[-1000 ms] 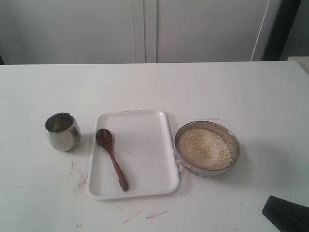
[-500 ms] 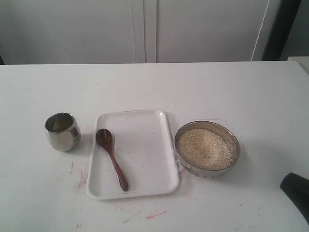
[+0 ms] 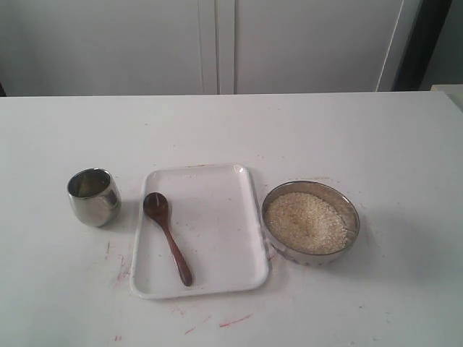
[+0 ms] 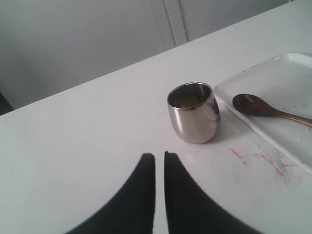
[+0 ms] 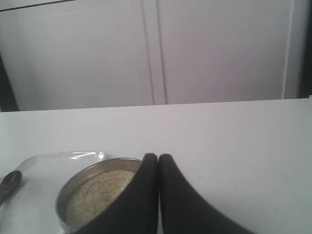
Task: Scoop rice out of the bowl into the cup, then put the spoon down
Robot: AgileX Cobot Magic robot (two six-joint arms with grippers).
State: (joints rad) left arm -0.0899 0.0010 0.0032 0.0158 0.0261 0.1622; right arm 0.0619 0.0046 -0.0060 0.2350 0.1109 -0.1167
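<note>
The wooden spoon [image 3: 167,236] lies on the white tray [image 3: 217,188], its oval end toward the steel cup [image 3: 93,196] at the left. Rice [image 3: 307,220] fills the metal-rimmed bowl [image 3: 349,204] to the right of the tray. Neither gripper shows in the exterior view. In the left wrist view my left gripper [image 4: 159,156] is open and empty, short of the cup [image 4: 193,112], with the spoon [image 4: 265,108] off to the side. My right gripper [image 5: 158,157] is shut and empty, beside the bowl [image 5: 70,187] of rice [image 5: 100,193].
Red marks [image 3: 210,322] stain the white table near the tray's front edge. White cabinet doors [image 3: 217,43] stand behind the table. The table's right corner [image 3: 448,97] lies at the far right.
The dark right arm, seen at the lower right corner one second ago, has slid out of the exterior view. The spoon, cup and bowl have not moved.
</note>
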